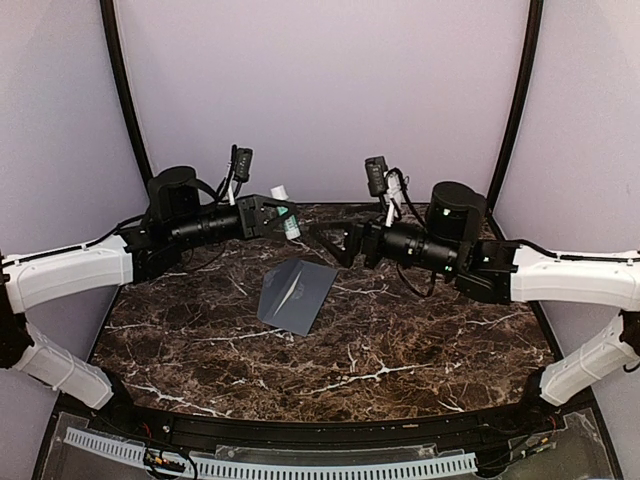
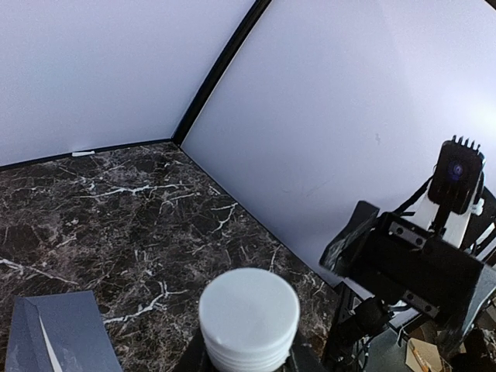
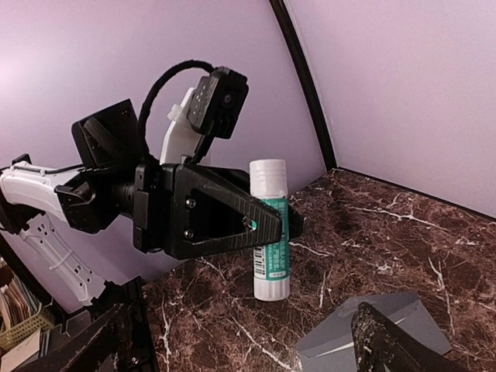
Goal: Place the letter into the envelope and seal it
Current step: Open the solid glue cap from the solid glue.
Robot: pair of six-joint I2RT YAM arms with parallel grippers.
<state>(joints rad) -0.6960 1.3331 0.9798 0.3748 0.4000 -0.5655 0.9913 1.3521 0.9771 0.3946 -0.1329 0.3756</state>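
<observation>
The grey envelope [image 1: 296, 296] lies flat on the marble table [image 1: 400, 350] near the middle. It also shows at the bottom of both wrist views, envelope [image 2: 62, 333] and envelope [image 3: 387, 322]. The letter is not in view. My left gripper [image 1: 285, 215] is shut on an upright white and green glue stick [image 3: 270, 232], whose base is well above the marble. The stick's white cap [image 2: 249, 310] fills the bottom of the left wrist view, between the left gripper [image 2: 249, 363] fingers. My right gripper [image 1: 335, 245] is open and empty, facing the stick from the right; in its own view, the right gripper [image 3: 252, 349] has its fingers wide apart.
Pale walls close off the back and sides, with black corner posts [image 1: 125, 90] on either side. Both arms reach across the rear half of the table and their tips come close together above the envelope's far edge.
</observation>
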